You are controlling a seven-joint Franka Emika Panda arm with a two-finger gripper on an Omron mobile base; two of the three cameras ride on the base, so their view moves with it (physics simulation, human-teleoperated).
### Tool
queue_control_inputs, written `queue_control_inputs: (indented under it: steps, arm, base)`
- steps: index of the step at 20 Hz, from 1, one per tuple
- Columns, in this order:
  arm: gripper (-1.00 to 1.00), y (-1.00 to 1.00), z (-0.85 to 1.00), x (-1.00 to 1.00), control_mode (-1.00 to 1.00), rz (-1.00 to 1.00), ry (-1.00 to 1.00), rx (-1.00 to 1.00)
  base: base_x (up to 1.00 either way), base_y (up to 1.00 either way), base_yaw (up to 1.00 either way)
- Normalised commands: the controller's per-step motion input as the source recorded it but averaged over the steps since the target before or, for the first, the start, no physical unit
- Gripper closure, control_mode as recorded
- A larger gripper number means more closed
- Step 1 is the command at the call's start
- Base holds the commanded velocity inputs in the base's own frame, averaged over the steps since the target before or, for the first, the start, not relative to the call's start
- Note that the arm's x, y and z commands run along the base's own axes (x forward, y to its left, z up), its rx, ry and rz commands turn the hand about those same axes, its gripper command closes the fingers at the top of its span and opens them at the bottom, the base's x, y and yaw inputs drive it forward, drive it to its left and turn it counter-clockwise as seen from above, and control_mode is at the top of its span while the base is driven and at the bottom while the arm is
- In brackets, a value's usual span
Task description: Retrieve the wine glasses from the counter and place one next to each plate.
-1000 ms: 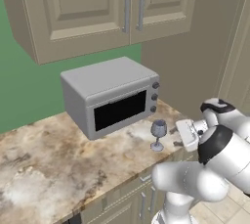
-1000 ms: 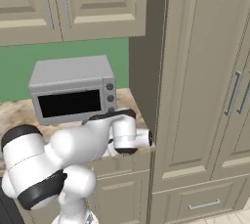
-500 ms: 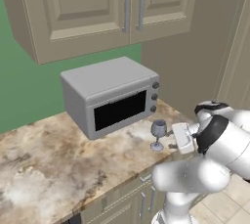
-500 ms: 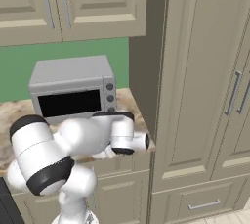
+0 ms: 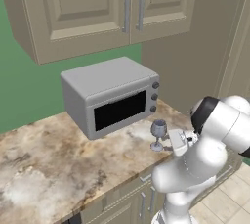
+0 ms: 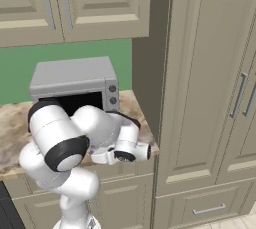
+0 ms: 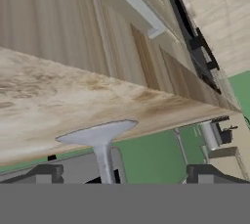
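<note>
A single wine glass (image 5: 158,134) stands upright on the tan marbled counter (image 5: 53,169), close to the counter's front edge and toward its right end, just in front of the lower right corner of a grey microwave oven (image 5: 111,96) whose dark door window and three round knobs face the room. The white arm reaches in from the right at counter height, and its gripper (image 5: 177,140) sits just beside the glass on the right, level with the stem, without visibly touching it. In the hand view, which is rolled so the counter appears overhead, the glass's round foot (image 7: 97,131) and thin stem (image 7: 104,163) lie between the two dark fingertips (image 7: 45,173), which stand far apart on either side with clear space to the stem (the jaws are spread wide and grip nothing). Beige panelled wall cabinets (image 5: 105,8) hang above the microwave against a green wall (image 5: 22,91), and beige base cabinet doors (image 5: 127,203) run below the counter. From the right base view, the arm's bulky white links (image 6: 65,133) cover most of the counter's front, and a tall beige pantry cabinet (image 6: 210,88) with slim metal handles rises directly to the right of the counter's end.
</note>
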Motion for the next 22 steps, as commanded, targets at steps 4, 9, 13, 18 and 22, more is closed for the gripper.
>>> queue_control_inputs:
  steps: [4,9,13,18,22]
  arm:
    - [-1.0,0.01,0.0,0.2,-1.0,0.0,0.02,0.0]
    - [-1.0,0.08,-0.01,0.12,-1.0,0.0,0.0,0.0]
    - [-1.0,0.18,0.0,0.16,-1.0,0.0,0.0,0.0]
    - [-1.0,0.28,0.0,0.02,-1.0,0.0,0.0,0.0]
    - [-1.0,0.27,0.0,0.0,-1.0,0.0,0.0,0.0]
  base:
    - [0.0,0.0,0.0]
    - [0.0,0.0,0.0]
    - [0.0,0.0,0.0]
    - [0.0,0.0,0.0]
    - [0.0,0.0,0.0]
